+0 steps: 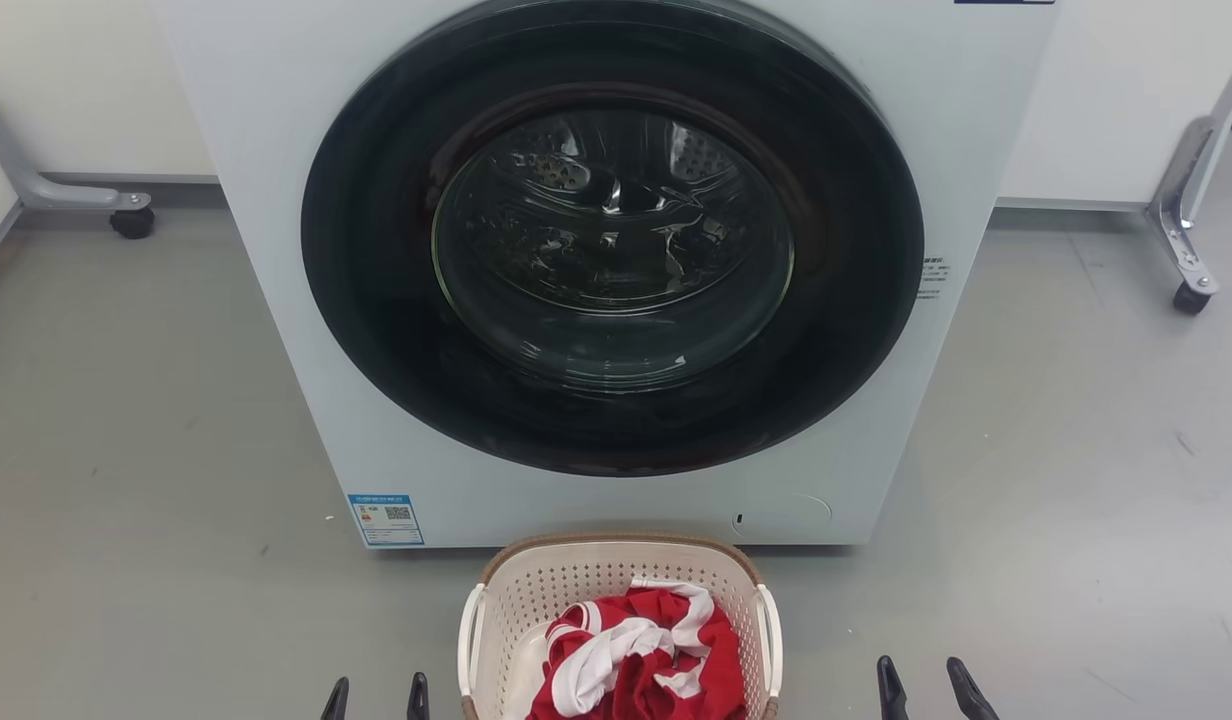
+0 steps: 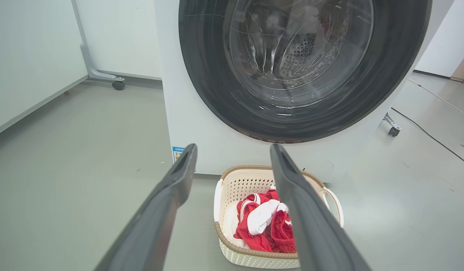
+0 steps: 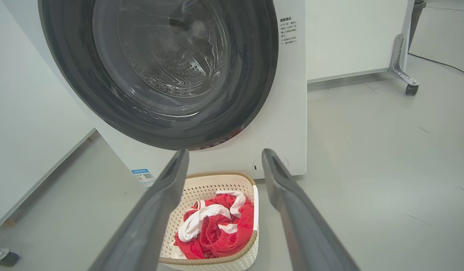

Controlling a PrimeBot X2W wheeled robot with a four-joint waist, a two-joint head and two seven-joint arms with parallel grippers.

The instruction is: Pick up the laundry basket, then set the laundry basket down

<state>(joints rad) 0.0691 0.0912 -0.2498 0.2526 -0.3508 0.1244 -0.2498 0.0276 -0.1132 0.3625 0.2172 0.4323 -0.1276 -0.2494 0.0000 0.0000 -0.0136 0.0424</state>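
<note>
The basket (image 1: 576,590) sits at bottom centre, the left gripper (image 1: 376,700) and right gripper (image 1: 928,692) flanking it, fingers spread apart.

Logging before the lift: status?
Left gripper open, right gripper open, both empty. Laundry basket on floor before washing machine, red-and-white garment inside, not yet gripped. Nothing blocking.

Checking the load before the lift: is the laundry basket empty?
No, a red and white garment lies crumpled inside the laundry basket in the head view.
</note>
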